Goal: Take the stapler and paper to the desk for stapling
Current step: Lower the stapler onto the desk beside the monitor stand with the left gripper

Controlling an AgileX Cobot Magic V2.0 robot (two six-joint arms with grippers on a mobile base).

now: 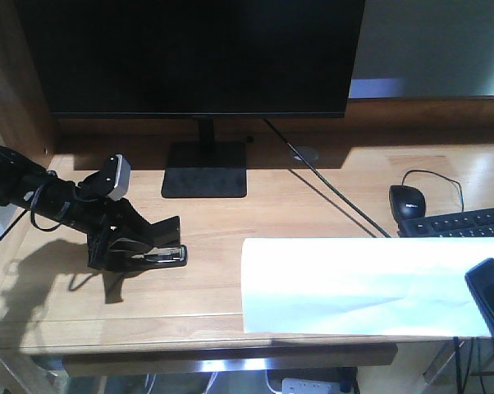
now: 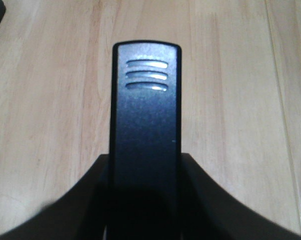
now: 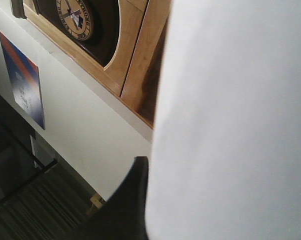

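On the light-wood plank worktop [image 1: 255,217], front view, the left tool [image 1: 153,253] clamped the small black stapler [image 1: 171,256], resting left of the flat white paper sheet [image 1: 354,283] whose right end met the right tool [image 1: 490,294]; left wrist agreed; right wrist could not show that tool's grip; delivery looked done, releasing and aligning next.
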